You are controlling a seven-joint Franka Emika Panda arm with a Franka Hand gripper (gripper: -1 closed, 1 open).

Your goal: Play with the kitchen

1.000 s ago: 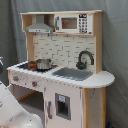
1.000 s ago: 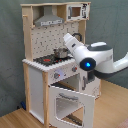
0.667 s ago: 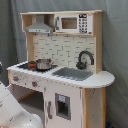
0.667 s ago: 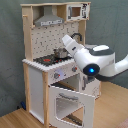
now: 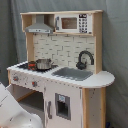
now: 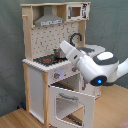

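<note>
- The kitchen (image 5: 62, 70) of pale wood and white panels stands before a grey curtain (image 5: 115, 45) in the first exterior view; in the second exterior view it stands on a wooden floor (image 6: 20, 117).
- At the first exterior view's left, a grey hood (image 5: 39, 27) hangs over the stovetop (image 5: 27, 65), where a small metal pot (image 5: 43, 63) sits on a red-ringed burner.
- A white piece of the arm (image 5: 15, 110) fills the bottom left corner of the first exterior view.
- Further right in the first exterior view are a microwave (image 5: 74, 23) up top, a grey sink (image 5: 74, 73) in the worktop (image 5: 102, 79), and a black faucet (image 5: 85, 59) behind the sink.
- In the second exterior view the oven door (image 6: 72, 102) hangs open, its window showing.
- There the white arm reaches in from the second exterior view's right over the worktop toward the stovetop; its jaws are hidden, so I cannot tell whether they are released or clenched.
</note>
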